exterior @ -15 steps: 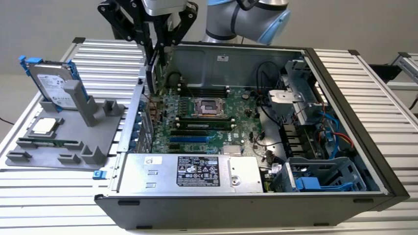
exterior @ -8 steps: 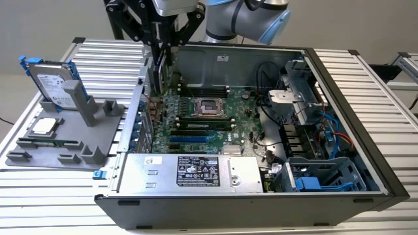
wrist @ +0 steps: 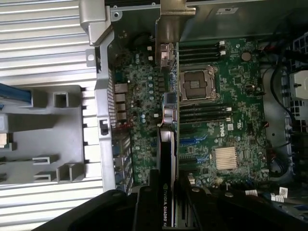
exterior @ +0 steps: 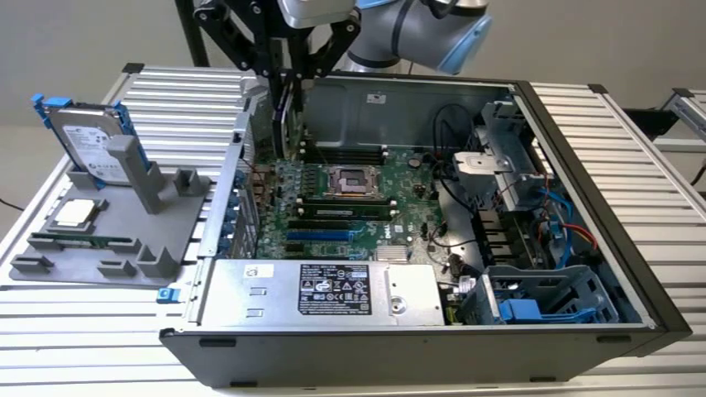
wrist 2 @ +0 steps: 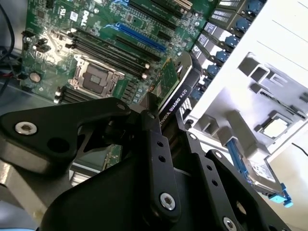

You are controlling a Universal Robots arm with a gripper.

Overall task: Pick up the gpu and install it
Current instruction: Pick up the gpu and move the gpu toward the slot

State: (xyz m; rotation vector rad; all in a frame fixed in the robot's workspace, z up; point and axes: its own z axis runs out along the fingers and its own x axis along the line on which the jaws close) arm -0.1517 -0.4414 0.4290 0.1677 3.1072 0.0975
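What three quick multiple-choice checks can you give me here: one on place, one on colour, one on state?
1. The graphics card is:
A) lying on the power supply
B) above the motherboard, inside the case
C) on the table outside the case

2. The frame around the hard drive is:
A) blue
B) red
C) yellow

3. The pincer is:
A) open and empty
B) shut on the hard drive
C) shut on the graphics card

Answers:
1 B: both wrist views show the card edge-on over the green motherboard.
2 A: the exterior view shows blue edging along the upright hard drive.
3 C: in the second wrist view the black fingers press on the card from both sides.
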